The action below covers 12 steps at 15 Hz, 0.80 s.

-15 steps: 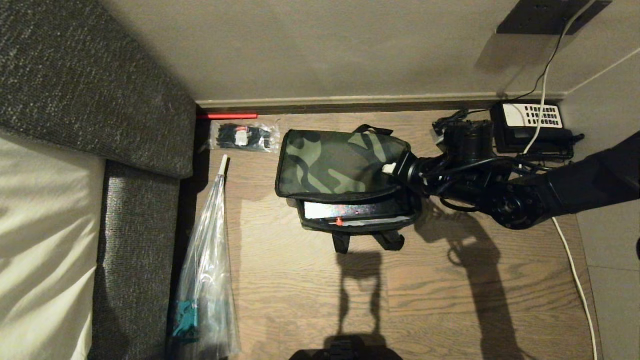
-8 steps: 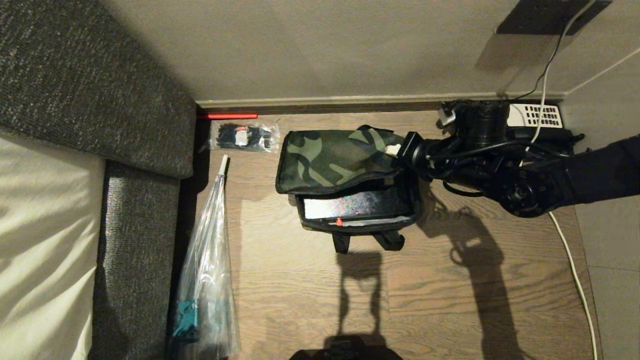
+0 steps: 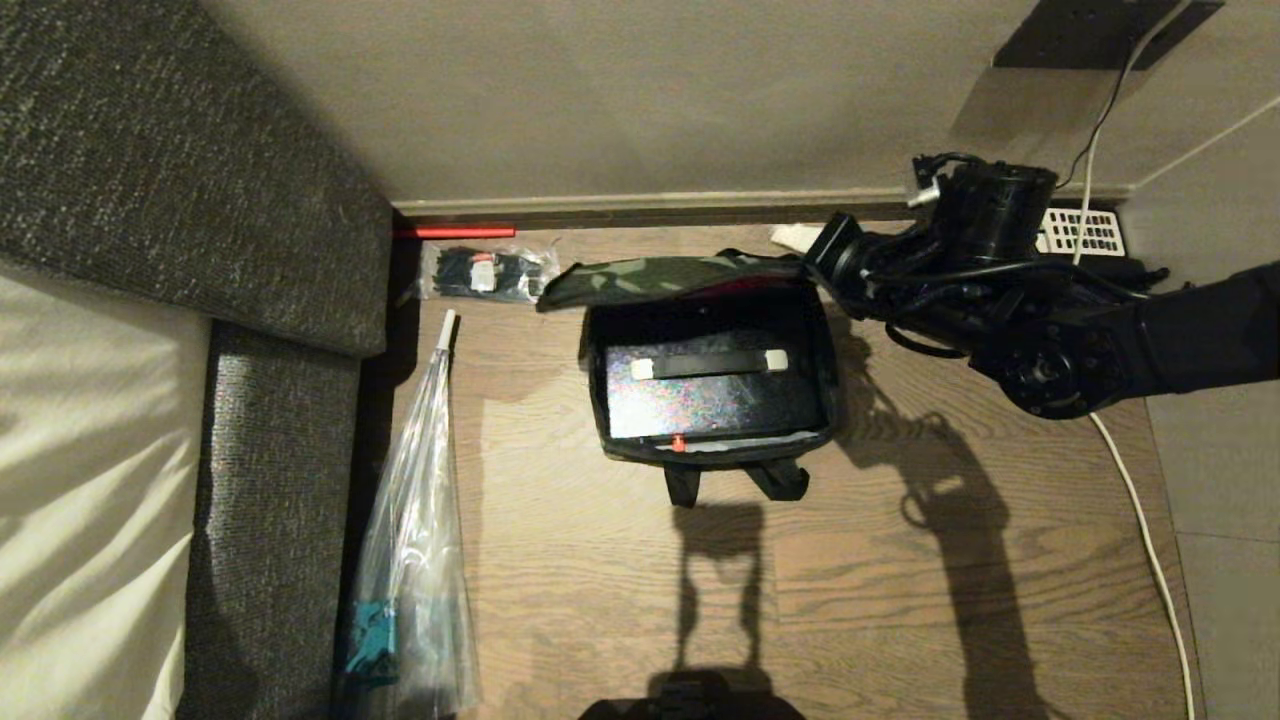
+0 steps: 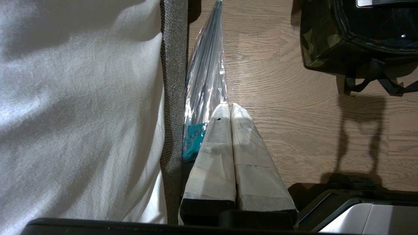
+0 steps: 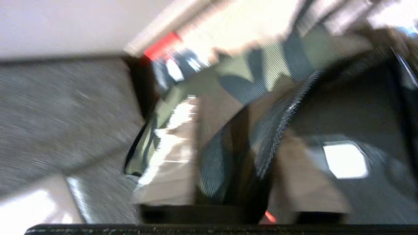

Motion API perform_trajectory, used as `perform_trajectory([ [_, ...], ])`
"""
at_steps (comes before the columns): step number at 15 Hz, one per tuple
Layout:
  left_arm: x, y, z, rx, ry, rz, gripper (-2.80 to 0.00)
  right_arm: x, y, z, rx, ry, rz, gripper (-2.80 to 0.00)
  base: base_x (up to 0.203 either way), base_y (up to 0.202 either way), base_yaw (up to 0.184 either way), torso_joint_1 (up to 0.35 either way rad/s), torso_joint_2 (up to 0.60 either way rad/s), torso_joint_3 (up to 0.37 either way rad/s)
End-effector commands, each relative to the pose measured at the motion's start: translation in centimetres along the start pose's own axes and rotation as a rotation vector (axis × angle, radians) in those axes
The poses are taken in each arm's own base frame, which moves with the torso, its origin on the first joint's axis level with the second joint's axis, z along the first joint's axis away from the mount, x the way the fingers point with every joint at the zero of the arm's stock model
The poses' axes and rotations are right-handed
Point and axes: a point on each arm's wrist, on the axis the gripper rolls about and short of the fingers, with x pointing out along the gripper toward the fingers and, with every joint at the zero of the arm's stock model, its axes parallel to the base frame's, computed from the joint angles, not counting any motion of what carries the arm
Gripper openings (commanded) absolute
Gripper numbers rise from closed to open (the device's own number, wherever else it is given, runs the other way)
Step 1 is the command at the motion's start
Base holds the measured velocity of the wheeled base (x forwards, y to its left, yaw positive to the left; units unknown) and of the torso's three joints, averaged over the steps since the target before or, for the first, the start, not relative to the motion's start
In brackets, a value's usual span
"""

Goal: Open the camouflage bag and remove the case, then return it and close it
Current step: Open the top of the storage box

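Camouflage bag (image 3: 710, 390) sits on the floor near the back wall, and its flap (image 3: 660, 275) now stands folded back toward the skirting; a second ago it lay almost flat over the opening, pinched at its right corner. With the lid thrown back, the case (image 3: 712, 395) shows whole inside, its handle (image 3: 708, 364) lying across the top. The right tool (image 3: 800, 240) hangs just past the bag's far right corner, and its fingers are parted. The left tool (image 4: 230, 109) is parked near the umbrella (image 3: 415, 530), fingers pressed together. Opening looks nearly done; pushing the flap fully back seems next.
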Motion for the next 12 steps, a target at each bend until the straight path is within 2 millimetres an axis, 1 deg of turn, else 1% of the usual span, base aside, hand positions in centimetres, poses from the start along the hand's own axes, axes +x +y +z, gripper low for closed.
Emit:
perform_trajectory([
  [1,0.0,0.0,0.0,0.0,-0.002,0.001,-2.8,0.3,0.1,0.4,0.009,-0.027,0.018,0.0,0.0,0.0,0.0,0.0,0.0,0.0],
  [3,0.0,0.0,0.0,0.0,-0.002,0.001,-2.8,0.4,0.3,0.9,0.006,-0.05,0.036,0.0,0.0,0.0,0.0,0.0,0.0,0.0],
  [8,0.0,0.0,0.0,0.0,-0.001,0.001,-2.8,0.0,1.1,3.6,-0.035,-0.197,0.13,0.0,0.0,0.0,0.0,0.0,0.0,0.0],
  [10,0.0,0.0,0.0,0.0,-0.001,0.001,-2.8,-0.1,1.1,4.2,-0.047,-0.229,0.148,0.0,0.0,0.0,0.0,0.0,0.0,0.0],
  [12,0.0,0.0,0.0,0.0,-0.001,0.001,-2.8,-0.3,1.2,4.2,-0.049,-0.233,0.149,0.0,0.0,0.0,0.0,0.0,0.0,0.0],
])
